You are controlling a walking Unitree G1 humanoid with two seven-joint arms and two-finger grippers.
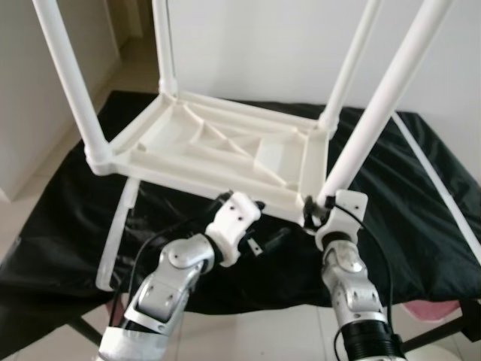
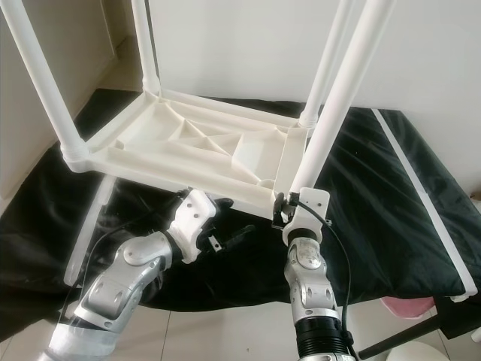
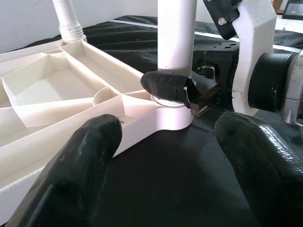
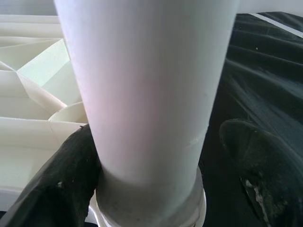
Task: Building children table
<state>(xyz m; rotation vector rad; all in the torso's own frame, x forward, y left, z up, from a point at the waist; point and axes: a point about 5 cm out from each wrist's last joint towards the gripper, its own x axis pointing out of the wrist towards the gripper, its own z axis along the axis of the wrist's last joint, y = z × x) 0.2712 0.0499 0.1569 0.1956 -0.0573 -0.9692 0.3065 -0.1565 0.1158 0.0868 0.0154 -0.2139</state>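
We see a black cloth [image 1: 421,188] covering the surface, and on it a white children's table [image 1: 218,147] lying upside down, ribbed underside up, near the middle. Four white legs stand up from its corners; the near right leg [image 1: 383,105] rises from the corner socket closest to us. A flat white strip runs along the cloth at the left edge, beside the tabletop. Our right claw [image 1: 314,212] sits at the base of the near right leg, one finger [image 4: 57,189] touching it and the other apart from it, so not clenched. Our left claw [image 1: 255,233] hovers just in front of the tabletop's near edge, released, fingers [image 3: 80,161] spread, holding nothing.
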